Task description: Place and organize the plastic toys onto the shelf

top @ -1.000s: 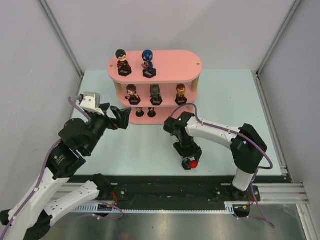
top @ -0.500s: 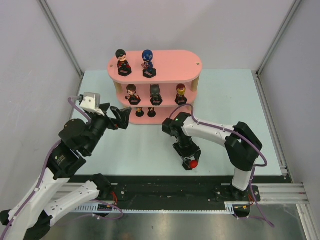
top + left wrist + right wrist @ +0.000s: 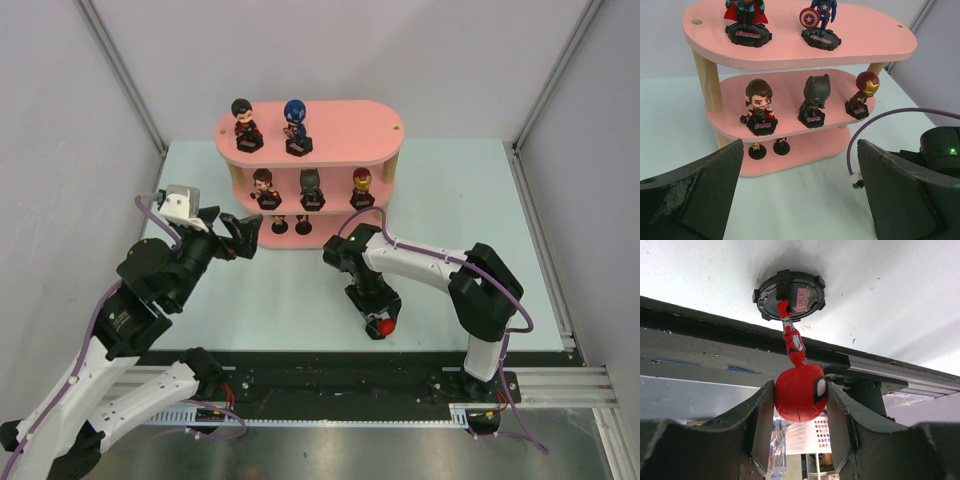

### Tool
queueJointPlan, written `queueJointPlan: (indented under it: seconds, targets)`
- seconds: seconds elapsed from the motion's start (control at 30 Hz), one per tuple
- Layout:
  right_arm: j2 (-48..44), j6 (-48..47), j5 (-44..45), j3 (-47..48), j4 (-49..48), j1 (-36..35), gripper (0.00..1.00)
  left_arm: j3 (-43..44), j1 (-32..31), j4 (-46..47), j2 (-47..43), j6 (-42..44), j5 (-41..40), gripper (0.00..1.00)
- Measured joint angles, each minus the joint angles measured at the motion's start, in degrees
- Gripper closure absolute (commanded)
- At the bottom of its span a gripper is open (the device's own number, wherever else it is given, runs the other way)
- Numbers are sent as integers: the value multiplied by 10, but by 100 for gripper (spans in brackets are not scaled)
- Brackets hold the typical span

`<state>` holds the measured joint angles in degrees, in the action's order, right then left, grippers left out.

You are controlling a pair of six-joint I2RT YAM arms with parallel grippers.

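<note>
My right gripper [image 3: 378, 318] is shut on the red head of a red figurine [image 3: 800, 392], near the table's front edge. Its black base [image 3: 789, 295] points at the table; I cannot tell whether it touches. My left gripper [image 3: 240, 238] is open and empty, in front of the left end of the pink shelf [image 3: 345, 125]. The top tier holds a dark-haired figurine [image 3: 244, 124] and a blue-headed one [image 3: 296, 125]. The middle tier holds a dark-haired [image 3: 759, 105], a black [image 3: 815, 97] and a red-gold figurine [image 3: 862, 92]. Two more bases [image 3: 769, 149] stand on the bottom tier, bodies hidden.
The black rail [image 3: 330, 375] with the arm bases runs along the near table edge just below the right gripper. A purple cable [image 3: 875, 125] loops off the right arm in front of the shelf. White walls enclose the table on three sides.
The right arm's elbow has swung a little to the left; its gripper and the red figurine have barely shifted. The left arm has not moved.
</note>
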<state>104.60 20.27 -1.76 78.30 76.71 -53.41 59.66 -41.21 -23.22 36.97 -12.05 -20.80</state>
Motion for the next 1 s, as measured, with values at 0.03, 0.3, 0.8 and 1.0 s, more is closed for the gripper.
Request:
queueJointPlan:
  seconds: [0.03,0.3,0.8,1.0]
  targets:
    - [0,0,0,1,0,0,48,0,0,0,0,0,0,0]
    - [6,0,4,11,-1,-3,20,-1,0,0,-1,0,0,0]
    - [8,-6,-10,90,-1,-9,0,-8,0,0,-12,0,-5,0]
    - [-23,3,-25,107,-5,5,0,-8,0,-1,-14,0,-11,0]
